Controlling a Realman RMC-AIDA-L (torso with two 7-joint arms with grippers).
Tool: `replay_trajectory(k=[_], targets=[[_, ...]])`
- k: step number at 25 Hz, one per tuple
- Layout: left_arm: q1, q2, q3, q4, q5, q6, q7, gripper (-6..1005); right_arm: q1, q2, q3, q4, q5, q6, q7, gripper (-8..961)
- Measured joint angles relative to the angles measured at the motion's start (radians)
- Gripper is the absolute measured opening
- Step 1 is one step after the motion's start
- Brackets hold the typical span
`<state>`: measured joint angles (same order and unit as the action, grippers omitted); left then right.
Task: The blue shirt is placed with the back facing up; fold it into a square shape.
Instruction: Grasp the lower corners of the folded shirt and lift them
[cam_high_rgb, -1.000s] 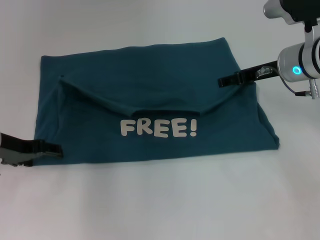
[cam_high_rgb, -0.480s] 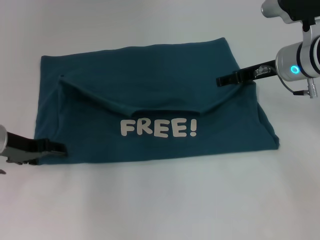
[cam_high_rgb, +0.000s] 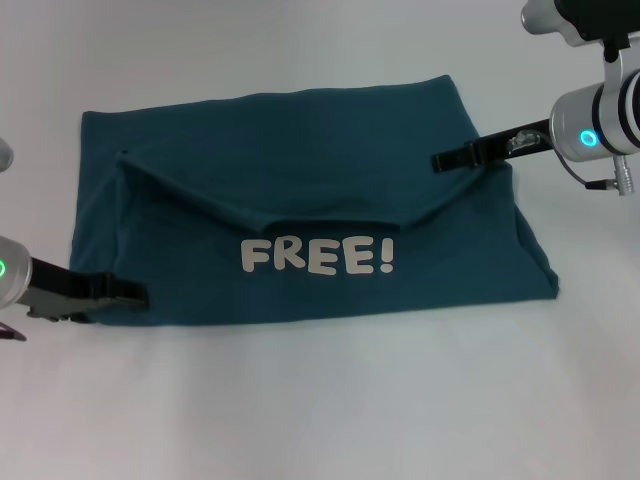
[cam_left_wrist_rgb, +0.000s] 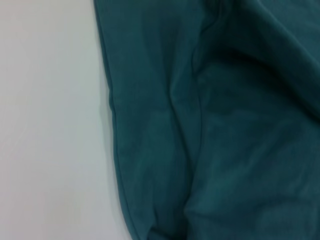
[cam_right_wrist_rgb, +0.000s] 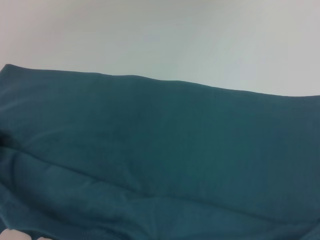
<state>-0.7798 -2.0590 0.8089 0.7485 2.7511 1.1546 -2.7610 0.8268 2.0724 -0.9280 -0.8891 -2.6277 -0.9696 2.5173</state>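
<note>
Currently: blue shirt (cam_high_rgb: 300, 215), part-folded on bench (cam_high_rgb: 320, 420), lies between both end effectors. Left end effector (cam_high_rgb: 135, 296) at near corner, right end effector (cam_high_rgb: 445, 160) at far edge; both grippers open. Risk: shallow pinch lets fabric slip, skewing fold.

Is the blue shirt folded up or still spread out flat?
Partly folded. The blue shirt lies as a wide rectangle with its near part flapped over, showing the white FREE! lettering.
</note>
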Motion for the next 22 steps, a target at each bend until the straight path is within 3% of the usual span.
replay_trajectory(k=[8, 22], targets=[[0.002, 0.000, -0.003, 0.007, -0.019, 0.002, 0.044, 908, 0.000, 0.001, 0.000, -0.004, 0.000, -0.007, 0.000, 927], [0.018, -0.011, -0.005, 0.032, -0.030, -0.011, 0.108, 445, -0.002, 0.005, 0.000, -0.007, 0.003, -0.006, 0.000, 925]])
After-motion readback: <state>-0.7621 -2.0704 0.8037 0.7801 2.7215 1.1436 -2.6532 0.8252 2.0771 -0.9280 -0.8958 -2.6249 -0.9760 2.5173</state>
